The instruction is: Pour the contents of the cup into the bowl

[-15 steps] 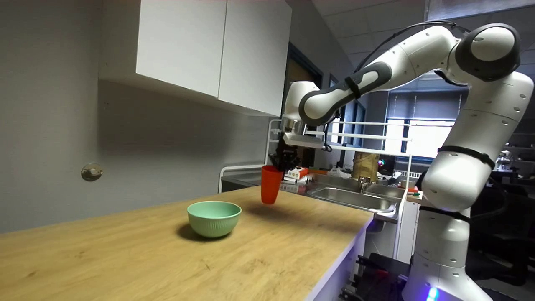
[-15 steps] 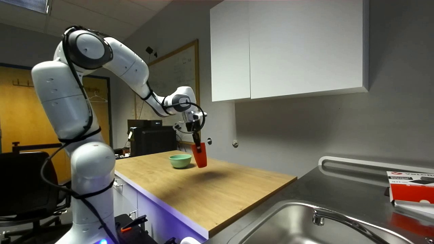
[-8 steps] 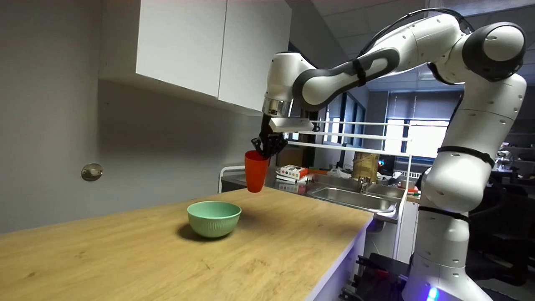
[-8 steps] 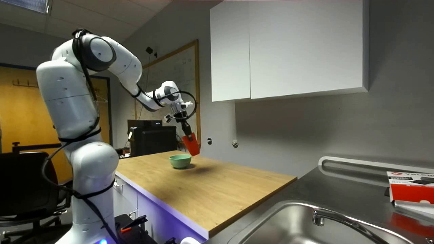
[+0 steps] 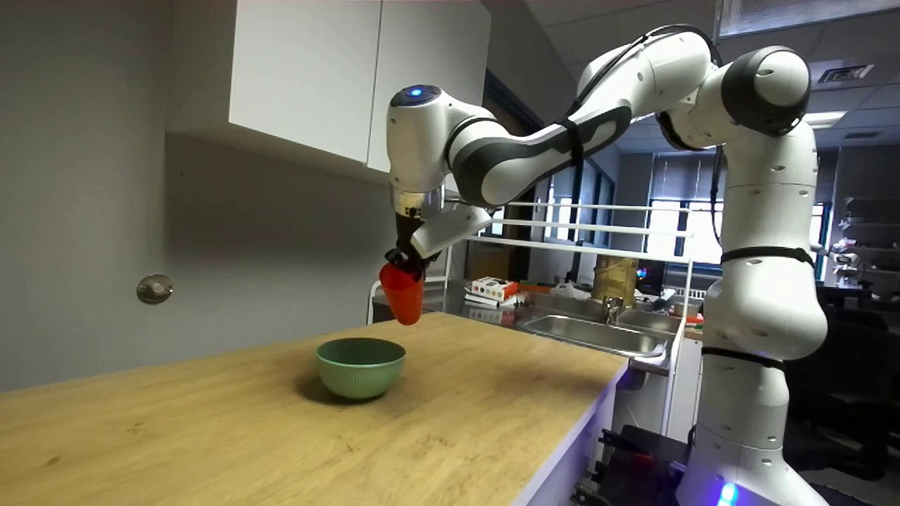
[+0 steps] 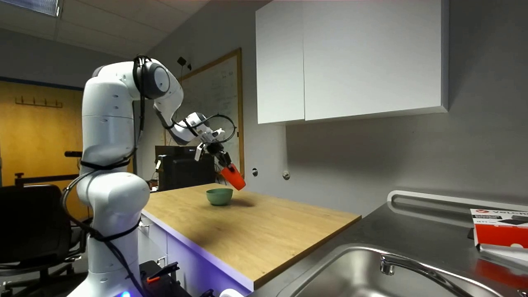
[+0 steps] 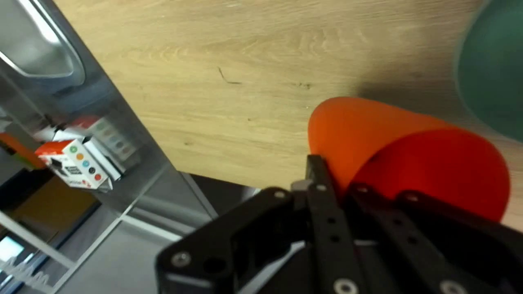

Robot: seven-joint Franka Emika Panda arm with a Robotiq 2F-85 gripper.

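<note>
The red-orange cup (image 5: 403, 296) hangs in the air above the counter beside the mint-green bowl (image 5: 360, 379). It also shows in an exterior view (image 6: 233, 178). It is tilted, its mouth leaning toward the bowl's side and its base pointing down and away. The bowl (image 6: 219, 198) stands upright on the counter. My gripper (image 7: 337, 177) is shut on the cup's wall near the rim, one finger outside and one inside. In the wrist view the cup (image 7: 355, 126) has its open mouth toward the right, and the bowl (image 7: 496, 77) is partly cut off. No contents are visible.
The wooden counter (image 5: 232, 429) carries the bowl. White wall cabinets (image 5: 302, 77) hang above the back of the counter. A metal sink (image 6: 350, 272) and a red-white box (image 6: 501, 231) lie past the counter's end, near a white rack (image 5: 598, 228).
My gripper has carried the cup toward the bowl and raised it somewhat. The cup has tipped further, its mouth toward the bowl. The bowl has not moved and now looks shaded.
</note>
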